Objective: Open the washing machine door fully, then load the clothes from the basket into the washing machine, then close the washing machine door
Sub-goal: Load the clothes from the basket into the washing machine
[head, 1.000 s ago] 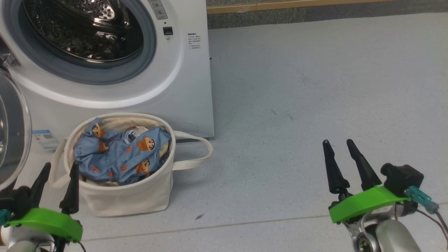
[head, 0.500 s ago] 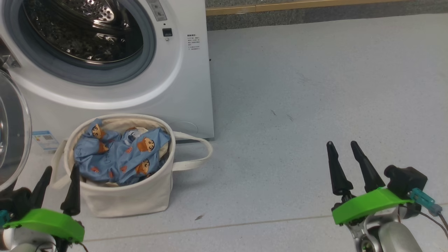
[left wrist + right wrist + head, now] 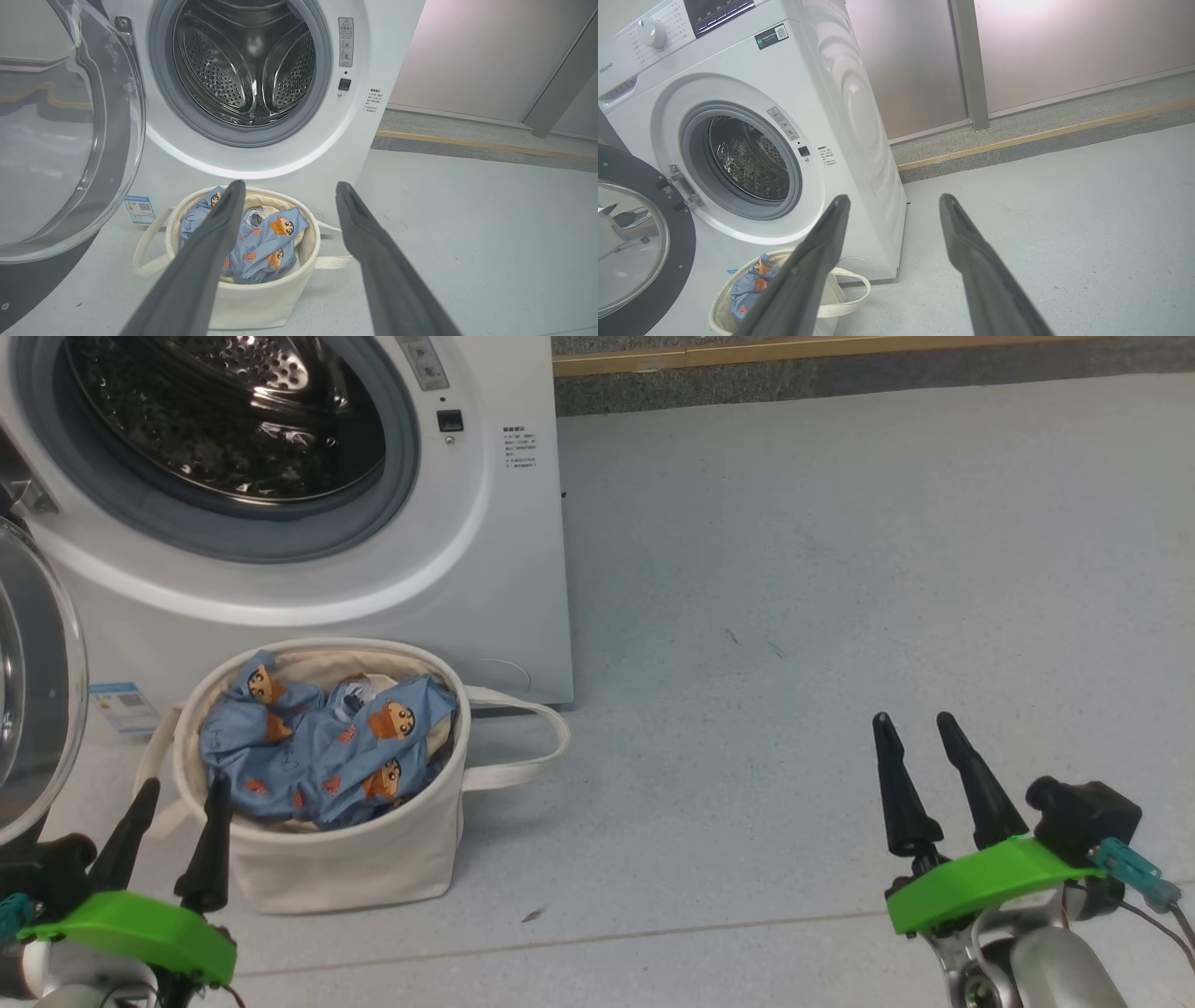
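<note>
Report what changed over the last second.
The left gripper edged slightly rightward in the head view, nearer the basket; it is open and holds nothing. The right gripper barely shifted and is also open. The clothes stay in the basket and the washing machine door stays swung open.

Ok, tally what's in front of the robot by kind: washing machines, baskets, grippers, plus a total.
washing machine: 1
basket: 1
grippers: 2, the left gripper and the right gripper, both open
total: 4
</note>
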Robot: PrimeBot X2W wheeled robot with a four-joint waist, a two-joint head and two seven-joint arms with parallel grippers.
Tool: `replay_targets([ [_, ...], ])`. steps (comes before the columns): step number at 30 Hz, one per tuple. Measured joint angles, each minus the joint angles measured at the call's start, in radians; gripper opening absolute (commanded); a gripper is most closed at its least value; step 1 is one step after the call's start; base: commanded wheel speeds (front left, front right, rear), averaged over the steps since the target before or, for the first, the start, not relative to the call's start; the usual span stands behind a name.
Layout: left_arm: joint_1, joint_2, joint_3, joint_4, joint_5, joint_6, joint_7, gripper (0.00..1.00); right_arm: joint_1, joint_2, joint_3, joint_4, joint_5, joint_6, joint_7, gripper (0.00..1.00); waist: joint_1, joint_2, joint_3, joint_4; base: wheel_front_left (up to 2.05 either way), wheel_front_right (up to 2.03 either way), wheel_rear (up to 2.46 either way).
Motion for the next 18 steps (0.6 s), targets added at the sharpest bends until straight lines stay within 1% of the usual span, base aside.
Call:
replay_targets([
  [5,0.005,0.012,-0.019,-0.019,-0.015,0.0,0.016,1.0,0.0,0.0,0.0,0.0,0.0,0.0,0.0,1.0,0.0,0.0,-0.001,0.002,0.09,-0.03,-0.05],
  [9,0.01,0.016,-0.029,-0.031,-0.017,-0.006,0.024,1.0,0.001,0.001,0.0,0.0,0.0,0.0,0.0,1.0,0.0,0.0,-0.002,0.004,0.68,-0.44,-0.24],
  [13,0.01,0.019,-0.028,-0.035,-0.033,-0.008,0.024,1.0,0.001,0.002,0.001,0.0,0.0,0.0,0.0,1.0,0.0,0.0,-0.002,0.006,1.15,-1.06,-0.1],
  [18,0.014,0.021,-0.028,-0.037,-0.033,-0.008,0.024,1.0,0.013,0.003,0.001,0.001,0.0,0.0,0.0,1.0,0.0,0.0,-0.002,0.007,1.66,-1.78,0.12],
])
